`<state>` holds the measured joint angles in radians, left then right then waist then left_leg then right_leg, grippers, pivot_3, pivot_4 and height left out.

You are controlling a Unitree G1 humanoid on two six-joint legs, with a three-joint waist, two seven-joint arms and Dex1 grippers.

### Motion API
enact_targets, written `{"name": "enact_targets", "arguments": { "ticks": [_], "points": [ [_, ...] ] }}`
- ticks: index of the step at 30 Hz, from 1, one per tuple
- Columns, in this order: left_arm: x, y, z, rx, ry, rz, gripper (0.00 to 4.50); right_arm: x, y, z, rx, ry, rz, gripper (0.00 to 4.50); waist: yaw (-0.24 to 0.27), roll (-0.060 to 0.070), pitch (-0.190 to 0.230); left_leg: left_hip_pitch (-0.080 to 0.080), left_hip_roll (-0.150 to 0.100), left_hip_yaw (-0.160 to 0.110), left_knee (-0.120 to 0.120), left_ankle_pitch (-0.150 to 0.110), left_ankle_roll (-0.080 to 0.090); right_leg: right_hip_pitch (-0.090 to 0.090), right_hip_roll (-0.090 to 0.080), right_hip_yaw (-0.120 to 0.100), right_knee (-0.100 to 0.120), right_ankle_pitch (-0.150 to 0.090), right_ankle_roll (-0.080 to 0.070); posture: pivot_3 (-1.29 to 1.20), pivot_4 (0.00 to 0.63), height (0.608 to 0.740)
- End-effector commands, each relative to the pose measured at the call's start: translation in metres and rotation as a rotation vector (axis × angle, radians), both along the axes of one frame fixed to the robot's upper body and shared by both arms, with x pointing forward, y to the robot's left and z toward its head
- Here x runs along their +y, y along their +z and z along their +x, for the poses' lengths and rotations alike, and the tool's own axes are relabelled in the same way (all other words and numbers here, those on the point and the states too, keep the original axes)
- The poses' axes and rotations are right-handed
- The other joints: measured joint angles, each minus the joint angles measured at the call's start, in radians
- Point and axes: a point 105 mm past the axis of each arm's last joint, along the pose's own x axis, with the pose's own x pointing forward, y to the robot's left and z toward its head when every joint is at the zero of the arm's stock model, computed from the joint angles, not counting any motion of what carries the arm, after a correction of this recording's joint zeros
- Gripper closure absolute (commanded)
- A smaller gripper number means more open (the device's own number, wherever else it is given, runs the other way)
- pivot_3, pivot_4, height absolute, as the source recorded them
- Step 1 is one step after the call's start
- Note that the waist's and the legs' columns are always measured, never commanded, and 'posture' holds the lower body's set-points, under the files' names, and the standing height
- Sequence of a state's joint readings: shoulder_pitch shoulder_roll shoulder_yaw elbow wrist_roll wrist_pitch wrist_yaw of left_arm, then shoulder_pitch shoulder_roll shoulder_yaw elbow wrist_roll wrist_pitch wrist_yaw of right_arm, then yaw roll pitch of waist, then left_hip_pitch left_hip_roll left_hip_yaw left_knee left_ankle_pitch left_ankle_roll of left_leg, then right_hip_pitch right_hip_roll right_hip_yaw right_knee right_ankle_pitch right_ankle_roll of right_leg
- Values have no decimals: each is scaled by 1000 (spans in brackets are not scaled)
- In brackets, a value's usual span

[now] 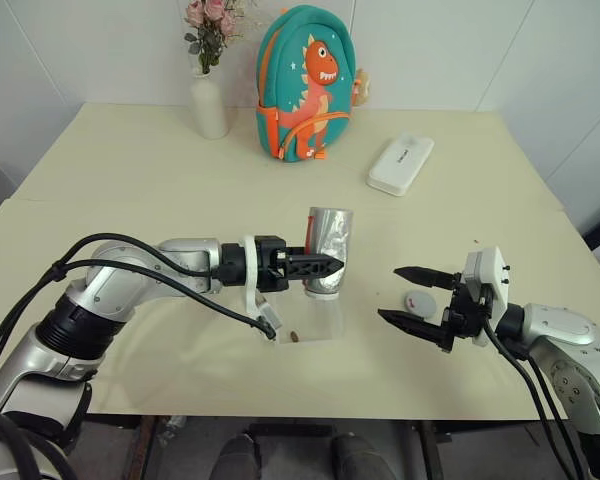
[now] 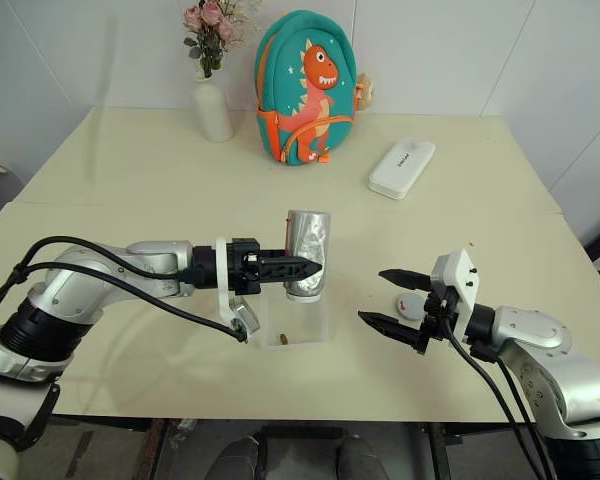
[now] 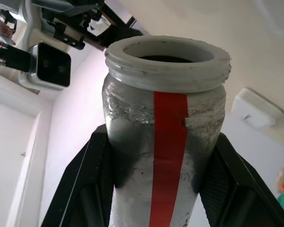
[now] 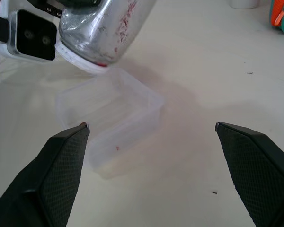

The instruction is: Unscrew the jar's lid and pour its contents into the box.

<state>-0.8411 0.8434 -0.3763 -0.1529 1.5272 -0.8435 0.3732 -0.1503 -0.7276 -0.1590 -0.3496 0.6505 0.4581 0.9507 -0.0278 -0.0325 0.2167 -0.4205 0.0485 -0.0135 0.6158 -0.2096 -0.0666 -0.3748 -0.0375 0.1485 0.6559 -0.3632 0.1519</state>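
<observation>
Grey lid [image 1: 418, 301] was already off, lying on the table [image 1: 130, 160] beside the right gripper [image 1: 407, 296], jaws wide, empty. Left gripper [image 1: 325, 266] clamped the jar [image 1: 328, 250], upended above the clear box [image 1: 315, 322]; one brown bit [image 1: 292, 338] lay inside, so pouring seemed nearly done

We find no legible text; the marking on the white case [image 1: 401, 164] is too small to read.

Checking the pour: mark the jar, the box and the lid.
jar [image 1: 329, 250]: left eye view, its side wall.
box [image 4: 132, 101]: right wrist view, its far rim.
lid [image 1: 418, 301]: left eye view, its top.
</observation>
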Motion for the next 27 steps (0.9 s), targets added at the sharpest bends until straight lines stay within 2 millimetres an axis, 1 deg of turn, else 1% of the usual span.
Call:
{"name": "enact_targets", "arguments": {
  "ticks": [1, 2, 4, 6, 7, 8, 9, 10, 12, 13, 15, 16, 17, 18, 19, 20, 21, 23, 25, 27],
  "points": [
    [14, 21, 20, 152, 132, -232, 2508, -3, 10, -2, -41, 15, 15, 19, 1, 0, 0, 0, 0, 0, 0, 0, 0, 0, 0, 0, 1, 0, 0, 0, 150, 740],
    [23, 26, 31, 248, 201, -337, 2508, -5, 10, -2, -40, 13, 11, 19, 1, 0, 0, 0, 0, 0, 0, 0, 0, 0, 0, 0, 1, 0, 0, 0, 150, 740],
    [35, 31, 42, 345, 276, -446, 2508, -9, 9, -3, -38, 10, 4, 19, 0, 0, 0, 1, 0, 0, 0, 1, 1, 0, 0, 0, 3, 0, 0, 0, 150, 740],
    [54, 39, 53, 509, 341, -647, 2508, -15, 9, -2, -36, -5, -3, 19, -2, 0, 0, 0, 0, 0, 0, 1, 0, -1, 0, -1, 3, 0, 0, 0, 150, 740],
    [63, 39, 58, 639, 373, -777, 2508, -18, 10, -2, -36, -6, -3, 19, -2, 0, 0, 1, 0, 0, 0, 1, 0, -1, 0, 0, 4, 0, 0, 0, 150, 740],
    [69, 37, 61, 737, 391, -856, 2508, -19, 11, -2, -36, -5, -3, 19, -1, 1, 0, 0, 0, 0, 0, 1, 0, -1, 0, -1, 4, 0, 0, 0, 150, 740],
    [72, 35, 61, 793, 400, -893, 2508, -19, 11, -3, -36, -3, -2, 19, -1, 0, 0, 1, 0, 0, 0, 1, 0, -1, 0, -1, 4, 0, -1, 0, 150, 740],
    [75, 34, 62, 881, 390, -973, 2508, -19, 13, -3, -38, 4, -4, 19, -1, 0, 0, 1, 0, -1, 0, 1, 0, -1, 0, -1, 4, 0, -1, 0, 150, 740],
    [86, 23, 67, 1038, 437, -1091, 2508, -20, 15, -3, -42, 19, -8, 19, -1, 1, 0, 1, 0, -1, 1, 2, 0, -1, 0, -2, 5, 0, -1, 0, 150, 740],
    [90, 19, 68, 1118, 441, -1140, 2508, -20, 16, -3, -43, 24, -11, 19, -2, 1, 0, 1, 0, -2, 1, 2, -1, -1, 0, -2, 5, 0, -1, 0, 150, 740],
    [104, 12, 76, 1284, 431, -1314, 2508, -20, 20, -3, -47, 65, 9, 19, -1, 0, 0, 1, 0, -2, 1, 2, -1, -1, 1, -2, 5, 0, -1, 0, 150, 740],
    [109, 9, 78, 1348, 427, -1371, 2508, -20, 23, -3, -56, 86, 23, 19, -2, 0, 0, 1, 0, -2, 2, 2, -1, -1, 1, -2, 5, 0, -1, 0, 150, 740],
    [118, 1, 83, 1489, 405, -1494, 2508, -20, 23, -4, -59, 103, 25, 19, -2, 0, 0, 0, 0, -2, 4, 2, -1, 0, 1, -2, 6, 0, -1, 0, 150, 740],
    [123, -4, 85, 1637, 328, -1599, 2508, -21, 24, -3, -65, 116, 23, 19, -2, 1, 0, 0, 0, -3, 5, 2, -1, 0, 1, -3, 6, 0, -1, 0, 150, 740],
    [126, -10, 87, 1733, 283, -1643, 2508, -21, 25, 0, -68, 116, 19, 19, -2, 0, 0, 0, 0, -3, 5, 2, -1, 1, 1, -3, 6, 0, -1, 0, 150, 740],
    [128, -13, 88, 1790, 254, -1664, 2508, -22, 25, 2, -71, 116, 18, 19, -4, 0, 0, 0, 0, -3, 6, 2, -1, 1, 1, -3, 6, 1, -1, 0, 150, 740],
    [125, -15, 87, 1859, 222, -1657, 2508, -21, 26, 4, -77, 113, 17, 19, -5, 0, 0, 0, 0, -4, 6, 2, -1, 1, 1, -3, 6, 1, -1, 0, 150, 740],
    [122, -20, 86, 1920, 238, -1613, 2508, -20, 27, 5, -86, 113, 20, 19, -4, 0, 0, 0, 0, -4, 7, 2, -1, 1, 1, -4, 6, 1, -1, 0, 150, 740],
    [119, -29, 84, 2001, 269, -1548, 2508, -18, 27, 5, -91, 113, 26, 19, -3, 0, 0, 0, 0, -4, 7, 2, -1, 1, 1, -4, 6, 1, -1, 0, 150, 740],
    [118, -34, 83, 2054, 283, -1522, 2508, -16, 26, 4, -91, 113, 27, 19, -3, 0, 0, -1, 0, -4, 6, 2, -1, 1, 1, -4, 5, 1, -1, 0, 150, 740]
  ]
}}
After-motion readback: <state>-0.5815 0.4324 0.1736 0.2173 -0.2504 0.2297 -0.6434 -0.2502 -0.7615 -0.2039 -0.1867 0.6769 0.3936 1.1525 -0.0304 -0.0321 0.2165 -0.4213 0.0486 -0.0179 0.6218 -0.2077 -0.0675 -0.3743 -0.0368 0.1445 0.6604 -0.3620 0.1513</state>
